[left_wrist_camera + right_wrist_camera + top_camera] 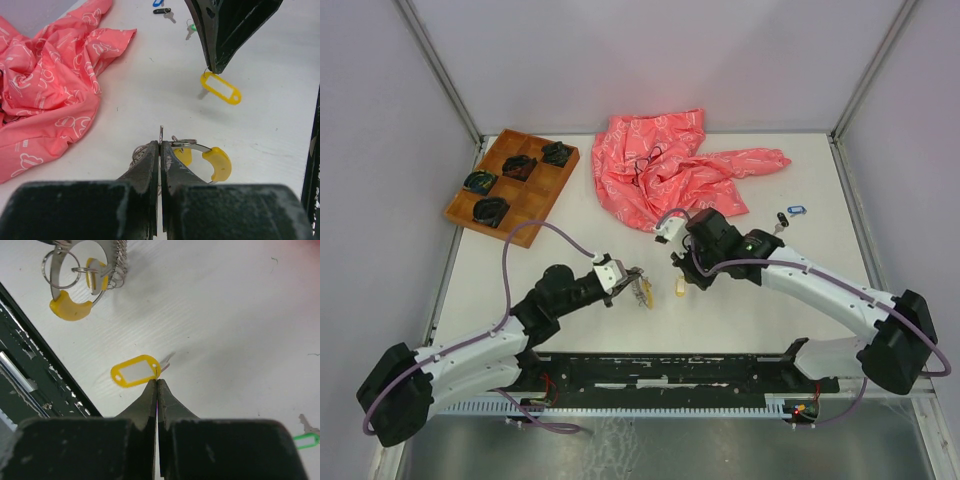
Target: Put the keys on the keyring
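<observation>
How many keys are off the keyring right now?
4 off the keyring: yellow-tagged key pinched in the right gripper; green key lying near that arm; black key and blue key side by side farther right. The pink cloth could hide more.

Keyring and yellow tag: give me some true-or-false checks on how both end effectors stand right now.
1. The left end effector is shut on the keyring. True.
2. The right end effector is open above the yellow key tag. False: it is shut on the end of that tag.
3. The yellow key tag is already on the keyring. False: the two are apart, with bare table between them.
4. The green key tag lies loose on the table, held by neither end effector. True.
5. The pink cloth covers the wooden tray. False: the cloth lies beside the tray, to its right in the top view.
</observation>
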